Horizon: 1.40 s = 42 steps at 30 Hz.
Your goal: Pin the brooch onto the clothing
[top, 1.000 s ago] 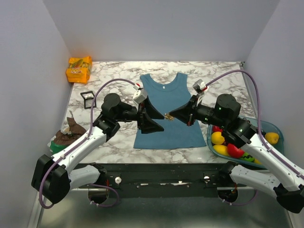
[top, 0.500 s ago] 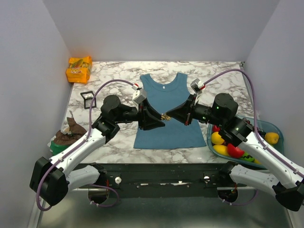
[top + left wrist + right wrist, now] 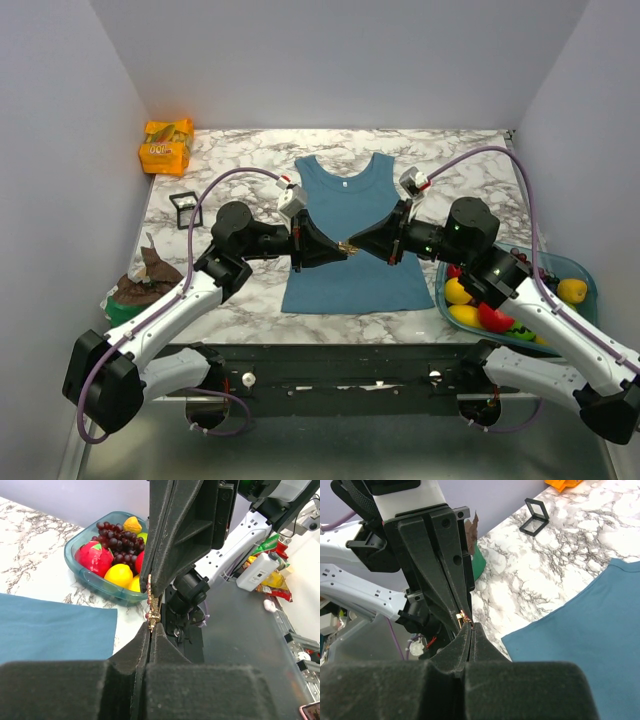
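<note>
One teal bowl (image 3: 97, 584) (grapes (image 3: 112, 532), lemons (image 3: 119, 574) inside) beside the clothing (image 3: 345, 200)

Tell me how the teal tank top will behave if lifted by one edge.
The tank top lies thin and flat on the marble table, so it is probably floppy and would drape if lifted. Pushed, it would likely bunch rather than slide whole. It looks light.

Brooch (image 3: 346, 245) betw L hand (image 3: 340, 250) & R hand (image 3: 354, 245), over clothing (image 3: 345, 200); fruit bowl (image 3: 588, 272) R; snack pack (image 3: 167, 146) far-L.
</note>
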Each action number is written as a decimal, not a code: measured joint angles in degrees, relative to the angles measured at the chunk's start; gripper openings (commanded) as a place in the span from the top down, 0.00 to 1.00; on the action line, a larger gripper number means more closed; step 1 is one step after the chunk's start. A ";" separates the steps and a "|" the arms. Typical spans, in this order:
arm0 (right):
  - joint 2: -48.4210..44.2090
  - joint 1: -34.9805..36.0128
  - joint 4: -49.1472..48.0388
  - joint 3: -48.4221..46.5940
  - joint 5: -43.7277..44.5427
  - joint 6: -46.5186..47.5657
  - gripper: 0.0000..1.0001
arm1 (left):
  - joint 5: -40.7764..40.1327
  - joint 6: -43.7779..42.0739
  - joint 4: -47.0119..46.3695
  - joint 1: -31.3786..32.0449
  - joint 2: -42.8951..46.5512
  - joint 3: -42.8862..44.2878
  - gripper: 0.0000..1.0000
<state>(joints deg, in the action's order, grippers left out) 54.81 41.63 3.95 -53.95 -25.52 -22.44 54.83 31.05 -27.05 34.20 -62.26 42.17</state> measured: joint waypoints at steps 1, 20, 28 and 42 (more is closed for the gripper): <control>-0.13 0.00 -0.22 0.24 0.07 -0.11 0.89 | 0.00 0.04 0.00 0.00 0.00 -0.02 1.00; -2.82 0.00 -6.40 6.27 -2.23 -2.43 0.49 | 0.00 -2.10 3.89 0.07 -1.09 0.52 1.00; -2.43 0.00 -7.56 6.47 -2.51 -2.08 0.55 | -0.02 -2.34 4.50 0.07 -1.11 0.55 1.00; -0.96 0.00 -7.63 7.02 -2.60 -1.07 0.60 | 0.02 -2.36 6.19 0.07 -1.55 0.55 1.00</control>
<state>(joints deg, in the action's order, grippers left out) 53.84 41.63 -3.68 -46.94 -28.12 -23.51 54.85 28.69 -20.86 34.26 -63.81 42.72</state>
